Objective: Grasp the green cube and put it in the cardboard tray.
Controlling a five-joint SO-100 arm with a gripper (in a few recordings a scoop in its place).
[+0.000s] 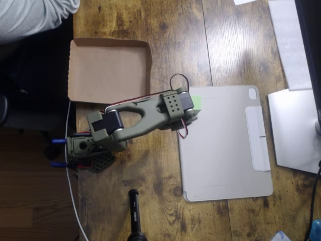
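The green cube (pixel 197 103) lies on the upper left corner of the grey tablet cover. A small light-green patch of it shows, and the rest is hidden under the arm's head. My olive-green gripper (pixel 184 108) reaches right from its base at the table's left edge and hangs directly over the cube. Its fingers are hidden beneath the wrist, so I cannot tell how they stand or whether they touch the cube. The cardboard tray (pixel 80 70) sits at the table's upper left, up and to the left of the gripper, with nothing in it.
The grey tablet cover (pixel 225 150) fills the table's middle right. A silver device (pixel 296 130) and papers (pixel 291 40) lie at the right edge. A black handle (pixel 134 211) stands at the bottom. A person's sleeve (pixel 30 15) shows top left. A white cable (pixel 70 165) runs along the table's left edge.
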